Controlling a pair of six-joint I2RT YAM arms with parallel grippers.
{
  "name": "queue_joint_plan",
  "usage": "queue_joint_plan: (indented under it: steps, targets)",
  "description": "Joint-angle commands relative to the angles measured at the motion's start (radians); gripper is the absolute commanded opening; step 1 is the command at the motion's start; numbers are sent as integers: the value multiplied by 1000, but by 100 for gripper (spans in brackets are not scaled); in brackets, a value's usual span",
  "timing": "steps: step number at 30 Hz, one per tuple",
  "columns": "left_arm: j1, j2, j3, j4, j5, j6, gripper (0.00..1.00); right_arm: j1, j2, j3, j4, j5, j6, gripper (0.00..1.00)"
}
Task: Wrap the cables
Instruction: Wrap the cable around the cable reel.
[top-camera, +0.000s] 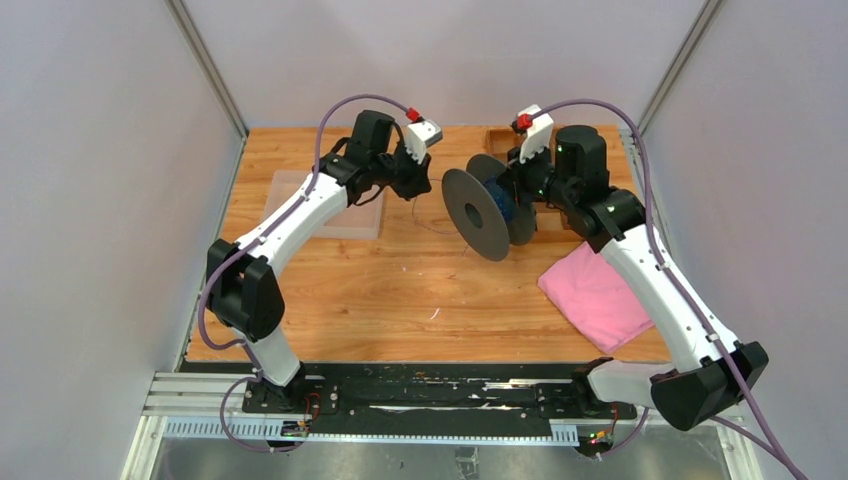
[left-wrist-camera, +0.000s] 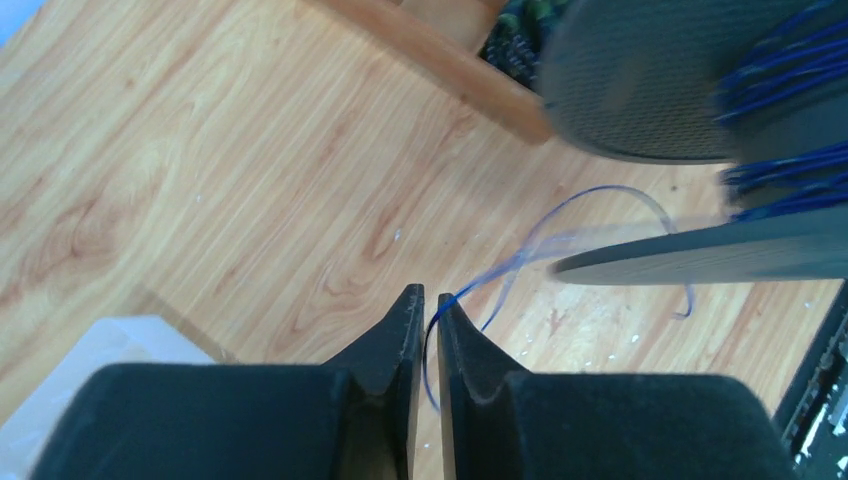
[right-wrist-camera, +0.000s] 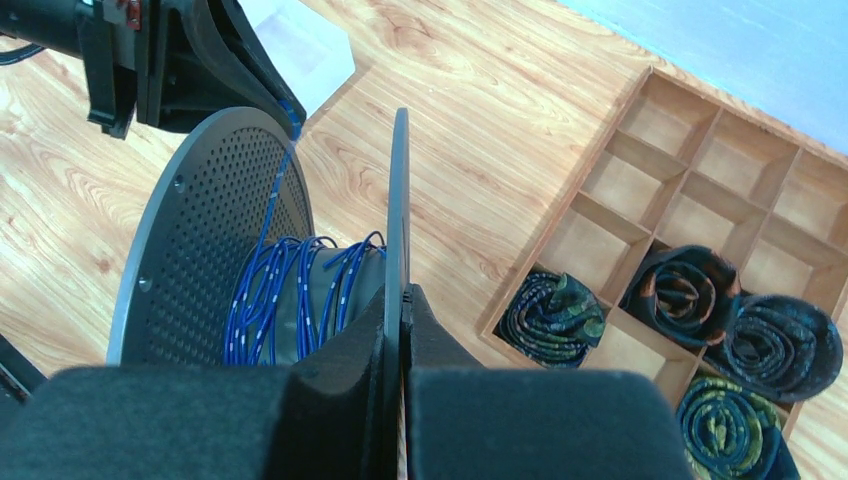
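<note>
Left claw (left-wrist-camera: 422, 298): slightly open around the cable (left-wrist-camera: 600, 190), which passes between its tips and runs ahead and to the right in a loose loop toward the reel.
Right claw (right-wrist-camera: 403, 292): clamped on the thin edge of one flange of the spool (right-wrist-camera: 200, 230), holding it on edge over the counter (top-camera: 400, 290). Neither rim touches the counter.
Cable location: most of it lies in blue turns on the hub, just left of the right claw's fingers. One strand climbs from the hub past the perforated flange to the left claw beyond it.
Risk 1, slack: the loop ahead of the left claw hangs free (no tension is apparent). A turn laid now would probably sit loose or ride over the others.
Risk 2, off the hub: the strand crosses close to the flange rim. If the left claw drifts outside the two discs, the cable could fall outside the hub.
Risk 3, slip: the wire is very thin against the broad pads. A pull from the reel may draw it out from between them.
Risk 4, reel hold: the right claw grips only a thin disc edge, so a sideways tug could tilt or twist the spool.
Nearby: a wooden divider tray (right-wrist-camera: 640, 215) sits to the right of the right claw, apart from the strand.
</note>
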Motion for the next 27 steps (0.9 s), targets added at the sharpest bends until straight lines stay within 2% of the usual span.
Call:
queue_joint_plan:
  steps: [1, 5, 10, 17, 23, 27]
  targets:
    - [48, -5, -66, 99, -18, -79, 16, -37, -12, 80, -4, -16, 76, 1]
    - [49, -8, -136, 196, 41, -155, 21, -47, 10, 136, -25, -50, 120, 0]
    - [49, 28, -154, 269, 98, -221, 21, -51, 27, 196, -46, -84, 154, 1]
    - [50, 36, -259, 497, 178, -373, 22, -59, 42, 256, -69, -84, 182, 1]
    - [44, 44, -324, 647, 231, -479, 29, -59, 58, 299, -90, -58, 184, 1]
    - [39, 32, -370, 711, 255, -503, 39, -58, 60, 304, -91, -58, 184, 1]
